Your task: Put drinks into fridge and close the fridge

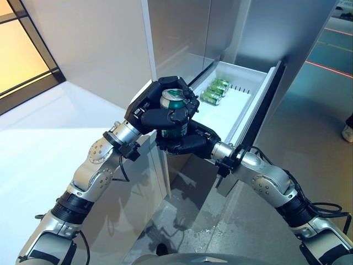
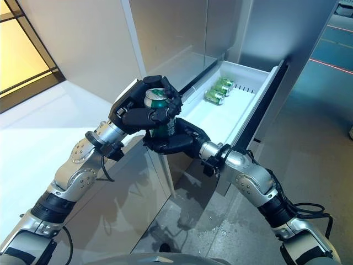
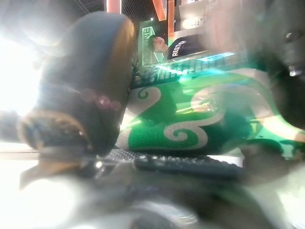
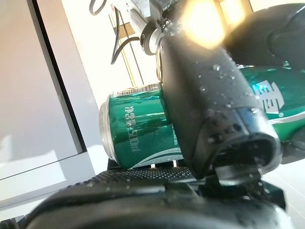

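Note:
A green can [image 1: 175, 113] is held upright between both hands, just in front of the near corner of the open white fridge drawer [image 1: 259, 91]. My left hand [image 1: 150, 106] is curled round its top from the left. My right hand [image 1: 186, 143] is curled round its lower part from below. The can shows in the left wrist view [image 3: 190, 126] next to the thumb [image 3: 90, 81]. In the right wrist view the can [image 4: 136, 131] shows with the thumb [image 4: 205, 109] across it. More green cans [image 1: 215, 90] lie at the far end of the drawer.
The drawer sticks out of the grey fridge front [image 1: 182, 33], with bare white floor near the hands. A white counter [image 1: 38, 138] lies to the left. Grey floor [image 1: 309, 127] lies to the right, with a person's shoe [image 1: 347, 132] at the edge.

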